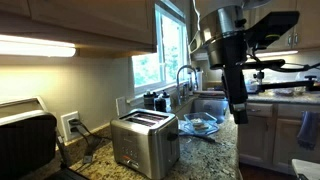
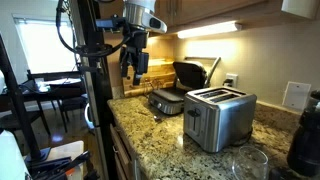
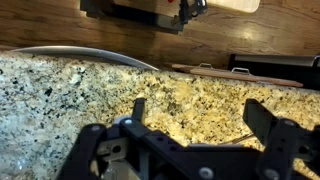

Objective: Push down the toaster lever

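Note:
A silver two-slot toaster (image 1: 146,143) stands on the speckled granite counter (image 1: 215,148); it also shows in an exterior view (image 2: 219,117). I can make out its lever. My gripper (image 1: 238,108) hangs high above the counter, well away from the toaster, and also shows in an exterior view (image 2: 131,74). In the wrist view the gripper (image 3: 200,115) is open and empty, with only bare granite (image 3: 60,90) between its fingers.
A sink with a faucet (image 1: 186,78) and a glass bowl (image 1: 199,125) lie beyond the toaster under the window. A black appliance (image 2: 192,72) and a wooden cutting board (image 2: 166,100) stand behind the toaster. A glass (image 2: 248,163) and a black bottle (image 2: 305,135) stand near the counter's front.

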{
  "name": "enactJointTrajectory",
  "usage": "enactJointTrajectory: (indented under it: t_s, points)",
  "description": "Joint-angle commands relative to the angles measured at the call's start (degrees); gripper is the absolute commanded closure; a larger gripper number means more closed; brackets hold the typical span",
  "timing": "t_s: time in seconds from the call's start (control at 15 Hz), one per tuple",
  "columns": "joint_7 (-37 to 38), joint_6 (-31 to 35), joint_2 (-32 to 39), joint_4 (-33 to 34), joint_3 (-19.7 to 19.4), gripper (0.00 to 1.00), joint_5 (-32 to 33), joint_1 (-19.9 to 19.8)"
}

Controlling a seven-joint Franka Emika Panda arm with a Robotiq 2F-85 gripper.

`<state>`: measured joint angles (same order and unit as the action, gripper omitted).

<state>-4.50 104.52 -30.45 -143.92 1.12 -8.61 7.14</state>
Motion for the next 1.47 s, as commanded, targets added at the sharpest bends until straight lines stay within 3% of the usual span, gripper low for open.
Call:
enactJointTrajectory:
  t_s: [0.0,1.07,1.4]
  points:
    - [-0.22,-0.13,0.06,0.09,0.51,0.0,-0.23,-0.57]
    - [-0.31,1.35,2.24,0.81,0.35,0.0,0.41,-1.29]
    - [-0.87,9.08,5.68,2.13,0.59,0.0,2.5,-1.88]
